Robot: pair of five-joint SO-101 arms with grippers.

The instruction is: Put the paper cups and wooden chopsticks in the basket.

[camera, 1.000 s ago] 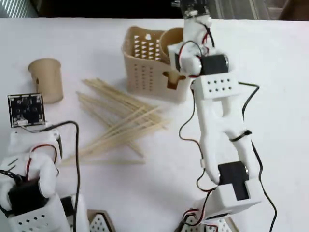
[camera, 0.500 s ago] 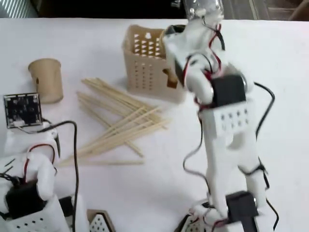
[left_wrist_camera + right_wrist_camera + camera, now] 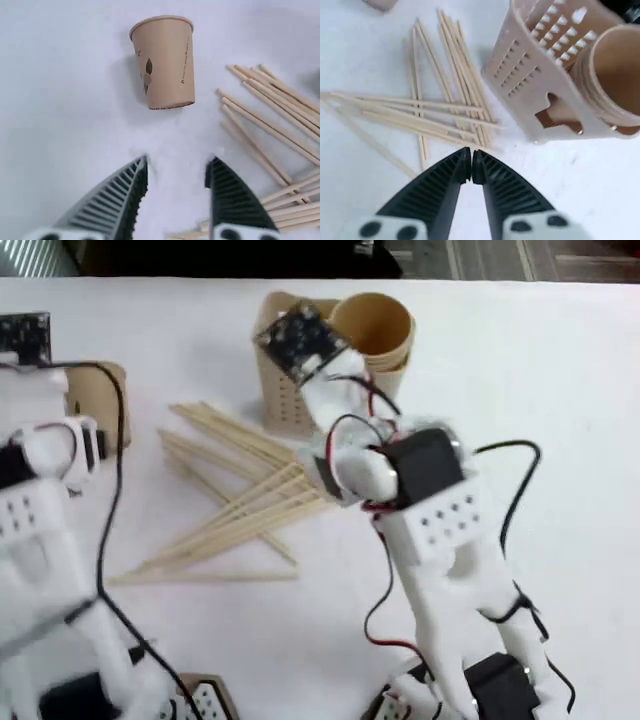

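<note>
Left gripper (image 3: 177, 165), jaws spread, faces the loose paper cup (image 3: 164, 60) at twelve o'clock; right gripper (image 3: 471, 156), jaws pressed together, hangs over the chopsticks (image 3: 457, 82), basket (image 3: 520, 75) at twelve.

Robotics lab or workshop bench: a plain white desk (image 3: 560, 360) carries the left arm (image 3: 40, 530) and right arm (image 3: 440, 540), both white plastic with loose red and black wires (image 3: 510, 445) and bare circuit boards (image 3: 298, 338).

One basket (image 3: 282, 400), one paper cup (image 3: 162, 62) all alone on the tabletop (image 3: 560, 390), one stack of cups (image 3: 372, 328) – packed too close to count – and a pile of well over ten chopsticks (image 3: 230, 530).
</note>
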